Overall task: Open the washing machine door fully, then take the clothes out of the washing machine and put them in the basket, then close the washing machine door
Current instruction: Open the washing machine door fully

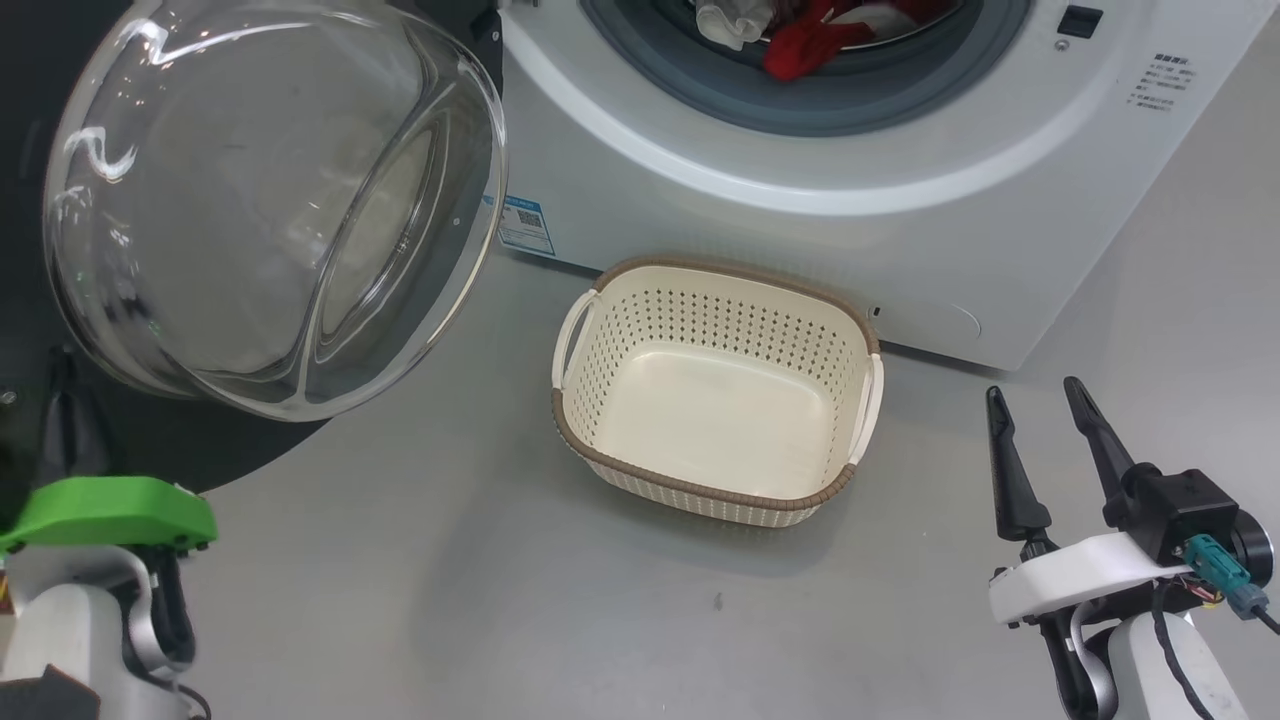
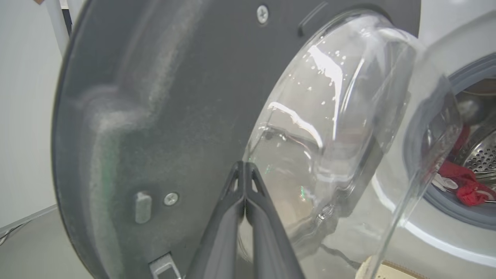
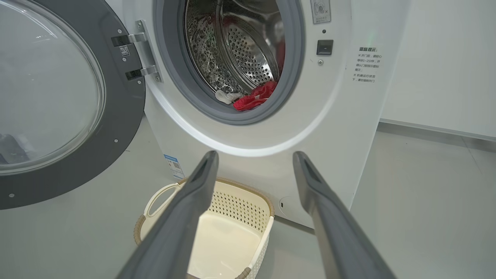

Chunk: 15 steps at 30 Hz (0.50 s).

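Red clothes (image 1: pixel 810 45) and a white cloth (image 1: pixel 730 22) lie in the washing machine (image 1: pixel 900 230) drum (image 3: pixel 248 50), none out yet. Door (image 1: pixel 270 200) stands wide; left gripper (image 2: pixel 245 170), tips together, near its inner face. Basket (image 1: pixel 720 320) on floor (image 1: pixel 450 560) before machine, holds nothing. Right gripper (image 1: pixel 1032 388) apart, unladen, beside it. Unloading, closing remain.

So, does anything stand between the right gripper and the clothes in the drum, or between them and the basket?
Nothing visible. The washing machine door is swung aside to the left, the open right gripper faces the clothes through the drum mouth, and the empty basket sits below it.
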Available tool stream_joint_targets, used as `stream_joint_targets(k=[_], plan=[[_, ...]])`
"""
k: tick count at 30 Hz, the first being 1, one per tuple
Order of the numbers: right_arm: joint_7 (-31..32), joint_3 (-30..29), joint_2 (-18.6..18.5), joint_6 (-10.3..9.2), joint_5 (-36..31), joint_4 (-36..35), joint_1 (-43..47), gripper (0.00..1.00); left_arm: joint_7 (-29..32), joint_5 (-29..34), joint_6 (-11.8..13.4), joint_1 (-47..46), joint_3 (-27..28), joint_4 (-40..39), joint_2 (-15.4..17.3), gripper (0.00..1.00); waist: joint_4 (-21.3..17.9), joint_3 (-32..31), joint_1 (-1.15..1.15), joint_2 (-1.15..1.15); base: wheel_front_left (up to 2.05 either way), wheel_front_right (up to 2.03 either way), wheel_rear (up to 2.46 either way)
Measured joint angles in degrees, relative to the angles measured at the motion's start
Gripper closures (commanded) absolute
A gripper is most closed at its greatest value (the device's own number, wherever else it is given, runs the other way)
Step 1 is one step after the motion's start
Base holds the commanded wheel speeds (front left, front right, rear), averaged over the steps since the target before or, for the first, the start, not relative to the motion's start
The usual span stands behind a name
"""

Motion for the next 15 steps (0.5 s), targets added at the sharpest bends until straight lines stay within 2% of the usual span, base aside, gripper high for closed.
stream_joint_targets(k=[15], plan=[[0.0,1.1,0.1,0.21,0.1,1.2,2.0,0.0,-0.2,3.6,-0.7,10.1,-4.0,-6.8,-3.3,1.0,-0.9,-5.3,0.0,0.0,0.0,0.0,0.0]])
